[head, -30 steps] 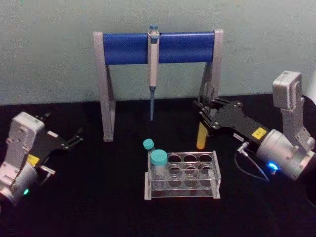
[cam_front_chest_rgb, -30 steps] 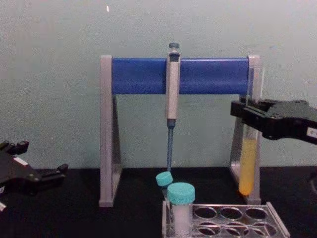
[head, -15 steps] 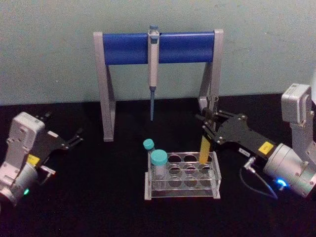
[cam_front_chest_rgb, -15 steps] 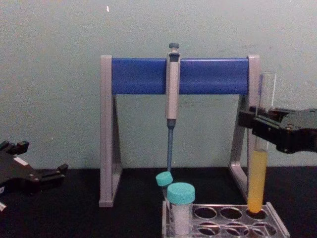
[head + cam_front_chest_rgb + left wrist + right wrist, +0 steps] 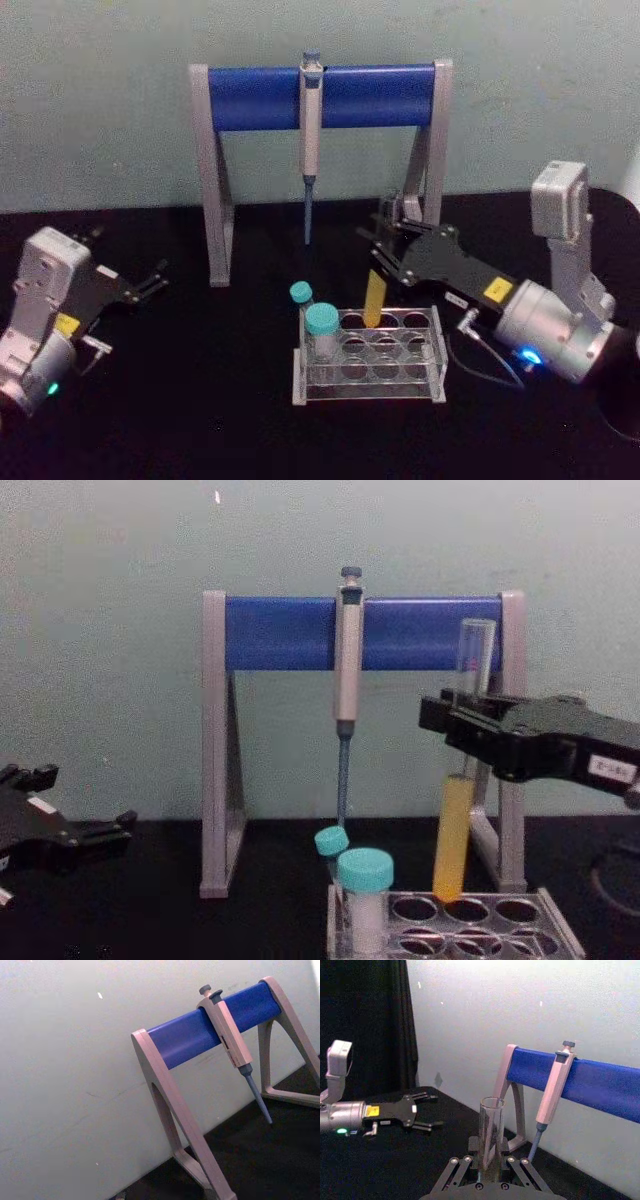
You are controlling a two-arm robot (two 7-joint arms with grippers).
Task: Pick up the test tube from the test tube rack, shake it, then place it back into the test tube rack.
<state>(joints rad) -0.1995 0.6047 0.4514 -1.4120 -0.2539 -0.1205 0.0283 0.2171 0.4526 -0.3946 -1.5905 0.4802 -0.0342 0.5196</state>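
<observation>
Chest view: yellow-liquid test tube (image 5: 452, 830) above rack (image 5: 492, 913)

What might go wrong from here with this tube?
The right claw holds the tall clear glass test tube of yellow-orange liquid tilted, its tip above the low clear plastic rack: it may strike the top plate beside a hole. It is uncapped; a jolt might spill liquid. Left claw idles apart.
</observation>
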